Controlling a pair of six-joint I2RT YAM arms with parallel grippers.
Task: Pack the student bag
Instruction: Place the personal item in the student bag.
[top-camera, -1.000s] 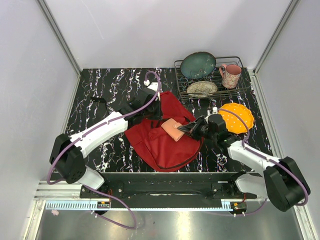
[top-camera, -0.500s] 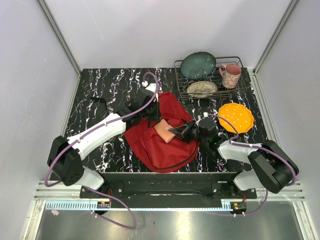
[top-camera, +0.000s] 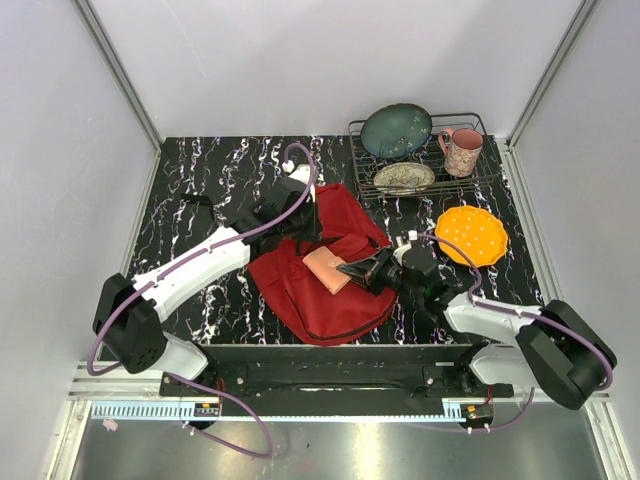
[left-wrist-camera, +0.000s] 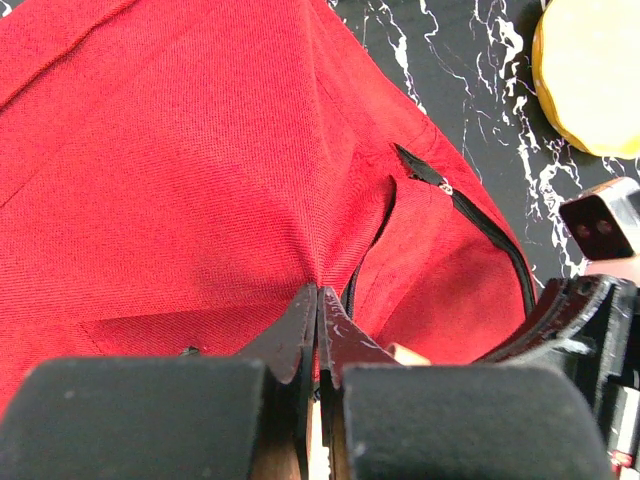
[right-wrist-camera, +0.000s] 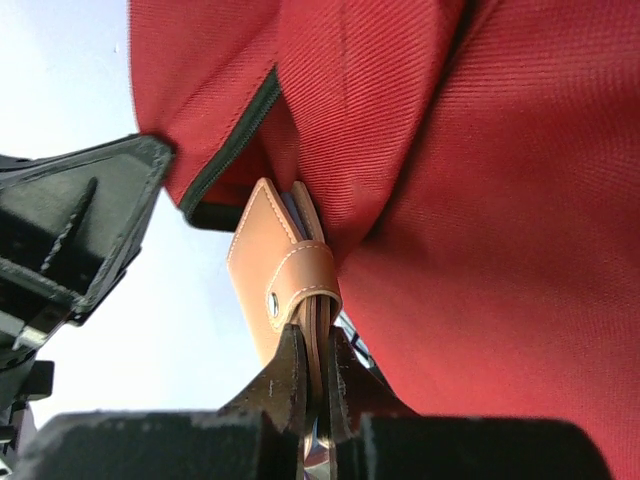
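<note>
Carrying the tan wallet (top-camera: 325, 268) clamped in its jaws, the right gripper (top-camera: 352, 268) has slid leftward over the student bag (top-camera: 310, 300) between the arms; the left gripper (top-camera: 312, 218) pinches its red fabric, so insertion looks imminent.

L gripper (left-wrist-camera: 318, 300) pinching red bag (left-wrist-camera: 180, 180) fabric, black zip (left-wrist-camera: 482, 226) R, yellow plate (left-wrist-camera: 590, 80) top-R

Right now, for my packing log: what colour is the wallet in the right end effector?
The wallet is tan with pale stitching, clearest in the right wrist view.
</note>
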